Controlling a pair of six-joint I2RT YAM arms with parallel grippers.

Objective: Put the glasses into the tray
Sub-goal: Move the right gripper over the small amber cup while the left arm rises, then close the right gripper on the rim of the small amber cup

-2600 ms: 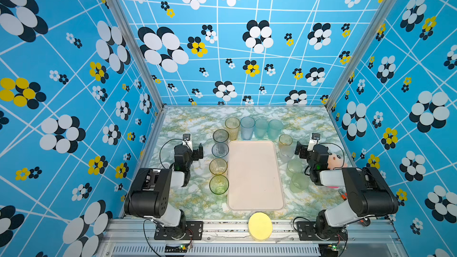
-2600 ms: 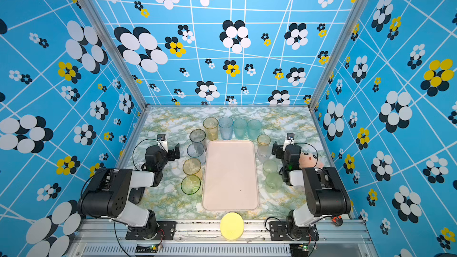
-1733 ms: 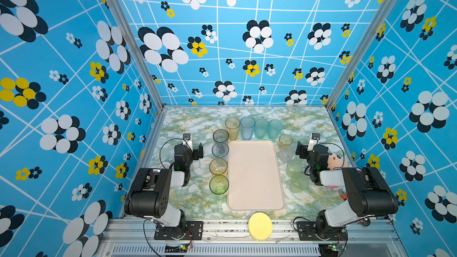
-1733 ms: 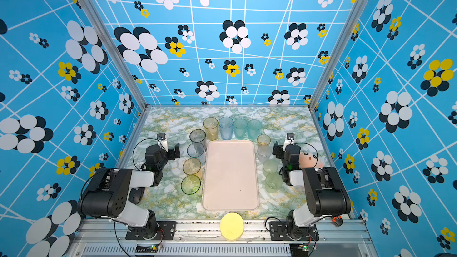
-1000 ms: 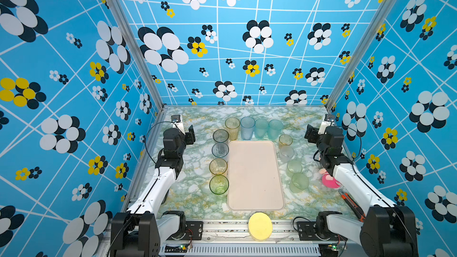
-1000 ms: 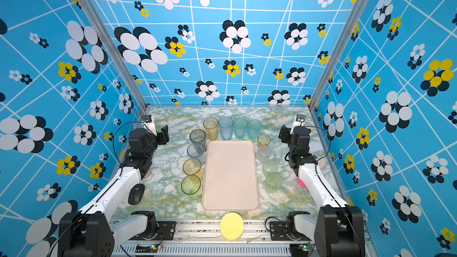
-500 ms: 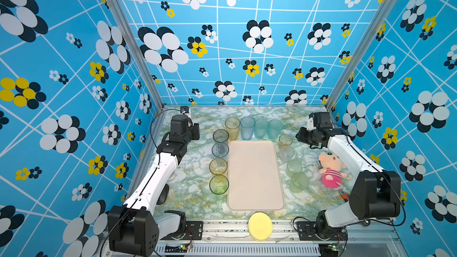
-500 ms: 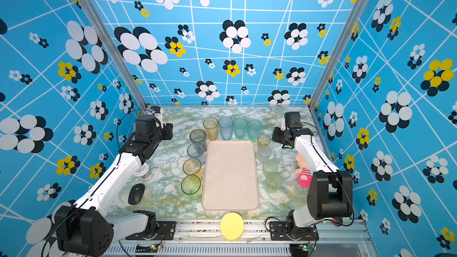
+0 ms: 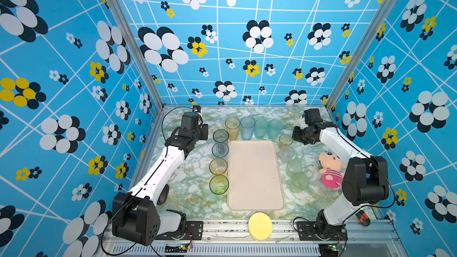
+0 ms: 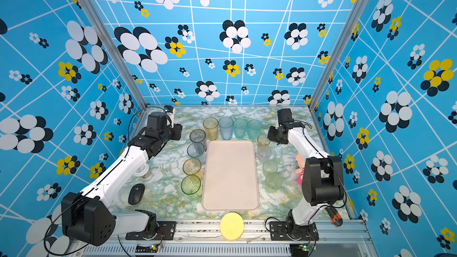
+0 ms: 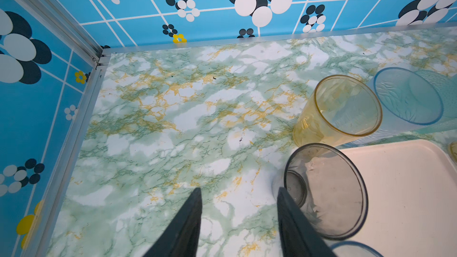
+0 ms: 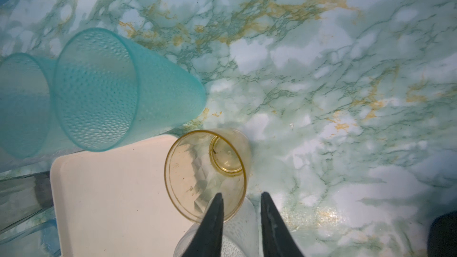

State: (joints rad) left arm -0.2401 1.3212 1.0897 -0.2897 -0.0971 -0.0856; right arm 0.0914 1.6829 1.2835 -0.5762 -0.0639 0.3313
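The pale pinkish tray (image 9: 254,194) lies bare mid-table, ringed by upright glasses. My left gripper (image 11: 238,190) is open over the marble, one finger beside the smoky grey glass (image 11: 329,191) at the tray's far left corner (image 9: 220,135). A tall amber glass (image 11: 343,105) stands just beyond. My right gripper (image 12: 241,194) hangs open above the short amber glass (image 12: 205,171), one finger over its mouth, the other outside its rim. A clear glass (image 12: 237,233) sits under those fingers. In both top views the grippers (image 9: 204,132) (image 10: 270,135) flank the far glasses.
Teal glasses (image 12: 103,90) line the tray's far edge. A pink plush toy (image 9: 331,169) sits near the right arm. A yellow sponge disc (image 9: 260,226) rests on the front rail. A black mouse (image 10: 136,194) and a white lid (image 10: 142,170) lie under the left arm.
Both arms have unfolded from beside the tray and stretched to the far end of the table. Each gripper has since come up close to the farthest glass on its side.
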